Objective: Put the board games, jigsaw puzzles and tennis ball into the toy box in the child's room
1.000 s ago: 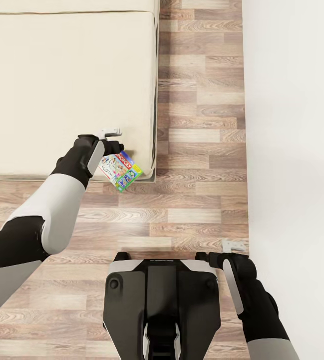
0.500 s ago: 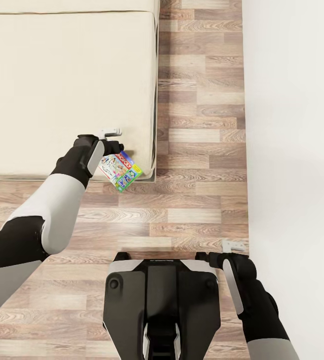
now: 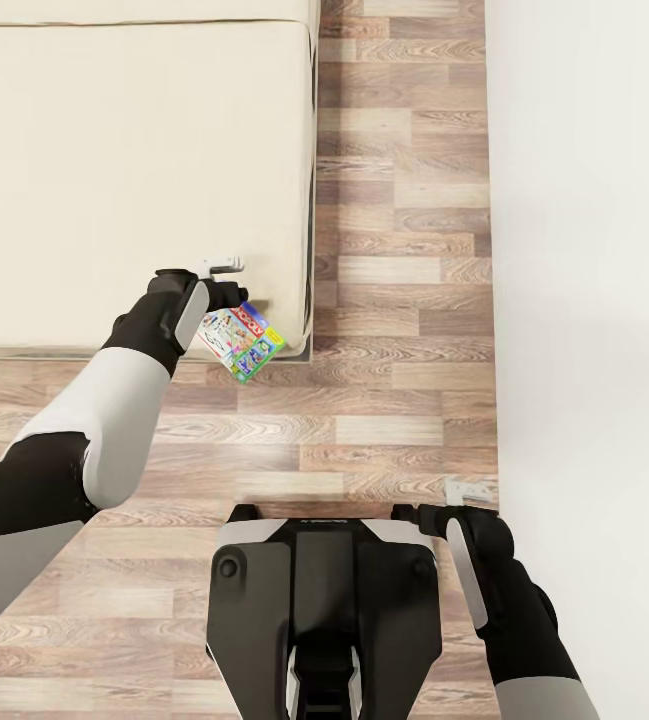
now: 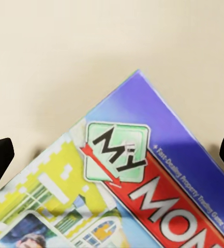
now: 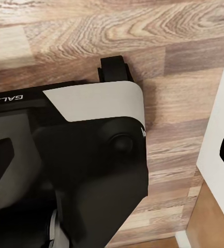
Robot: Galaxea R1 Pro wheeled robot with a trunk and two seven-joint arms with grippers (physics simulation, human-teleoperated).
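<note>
Left end effector at the bed corner with a board game; right arm idle by the wall.

The bed (image 3: 114,170) occupies the upper left of the head view, a strip of wood floor (image 3: 404,300) and a white wall (image 3: 594,300) to its right. The left end effector (image 3: 226,298) is open above the board game (image 3: 244,342), tilted over the mattress corner. The left wrist view shows its "MY MONO…" print (image 4: 143,181) against beige mattress. The right end effector (image 3: 434,508), lower right beside the robot base (image 3: 324,600), appears released. Nothing has shifted since the earlier frames.
</note>
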